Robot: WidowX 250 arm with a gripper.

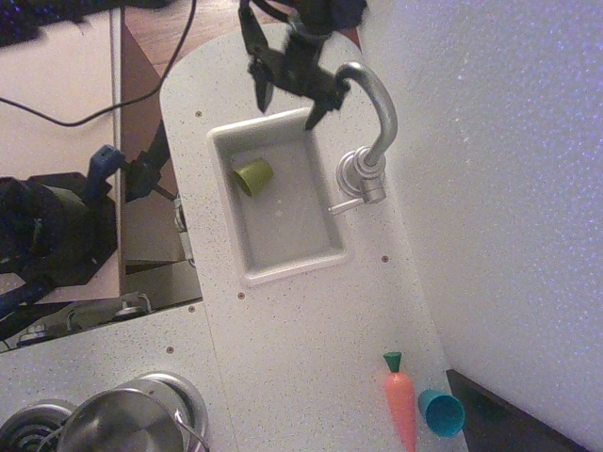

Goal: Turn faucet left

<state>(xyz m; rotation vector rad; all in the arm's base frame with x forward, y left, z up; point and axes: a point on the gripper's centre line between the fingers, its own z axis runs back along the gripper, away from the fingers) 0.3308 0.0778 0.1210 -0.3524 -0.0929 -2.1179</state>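
Hand (288, 94) spread wide, empty; faucet (369, 132) spout tip just beside, right.

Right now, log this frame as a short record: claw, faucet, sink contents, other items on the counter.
claw: open, at the far end of the sink, beside the spout tip, holding nothing
faucet: spout arches toward the sink's far corner; side lever points to the sink
sink: holds a green cup on its side
counter items: toy carrot, blue cup, steel pot
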